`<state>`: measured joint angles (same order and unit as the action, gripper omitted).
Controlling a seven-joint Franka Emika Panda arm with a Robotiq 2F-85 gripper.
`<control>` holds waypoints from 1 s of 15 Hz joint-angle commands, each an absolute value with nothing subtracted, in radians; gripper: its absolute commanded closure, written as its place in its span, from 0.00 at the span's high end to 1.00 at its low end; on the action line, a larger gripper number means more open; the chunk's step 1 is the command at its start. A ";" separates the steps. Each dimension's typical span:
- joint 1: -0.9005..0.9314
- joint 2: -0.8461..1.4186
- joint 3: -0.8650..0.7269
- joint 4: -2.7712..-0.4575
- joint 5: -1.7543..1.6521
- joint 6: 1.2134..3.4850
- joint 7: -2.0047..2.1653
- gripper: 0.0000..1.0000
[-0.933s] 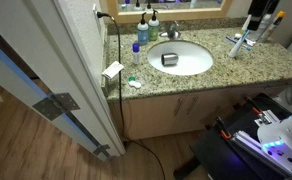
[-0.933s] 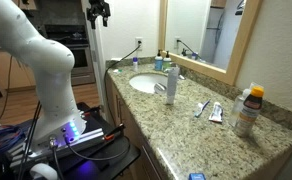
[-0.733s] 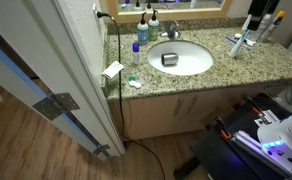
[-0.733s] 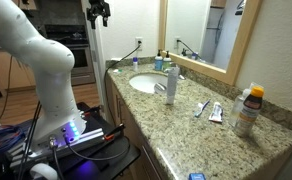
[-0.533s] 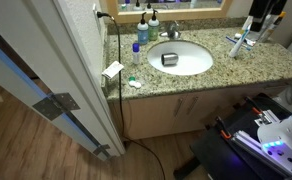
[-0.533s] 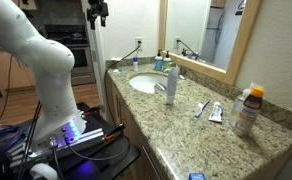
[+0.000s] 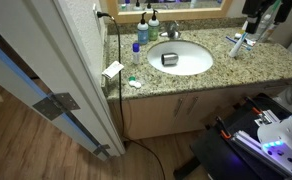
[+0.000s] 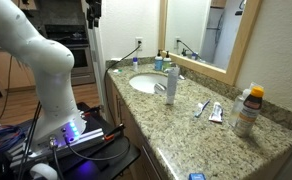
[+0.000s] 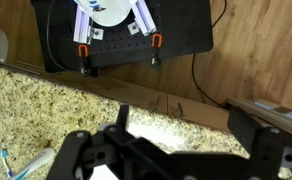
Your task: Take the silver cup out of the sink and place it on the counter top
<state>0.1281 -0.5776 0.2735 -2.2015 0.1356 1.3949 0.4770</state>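
We find the silver cup inside the oval white sink, near the middle of the basin and a little toward its left side in an exterior view. It lies on its side. The speckled granite counter top surrounds the sink, and it also shows in the wrist view as a band running under the camera.

The gripper hangs high above the right end of the counter, well apart from the cup and partly cut off by the top edge. In an exterior view it is again clipped by the top edge, at the end of the white arm. In the wrist view the gripper shows 2 dark fingers spread wide apart with nothing between them, so we read the jaws as parted and empty.

A chrome faucet stands behind the sink, and a blue-capped bottle sits beside it to the left. A toothbrush and tube lie on the counter below the gripper. A white card rests at the counter's left edge. An orange-capped bottle stands on the near end of the counter.
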 commanded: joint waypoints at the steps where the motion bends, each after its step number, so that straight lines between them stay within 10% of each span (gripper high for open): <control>1: 0.116 -0.578 0.282 -2.199 0.138 1.392 0.472 1.00; 8: -0.010 -0.283 0.252 -2.120 0.057 1.845 0.759 1.00; 15: 0.038 -0.300 0.220 -2.146 0.054 1.835 0.758 1.00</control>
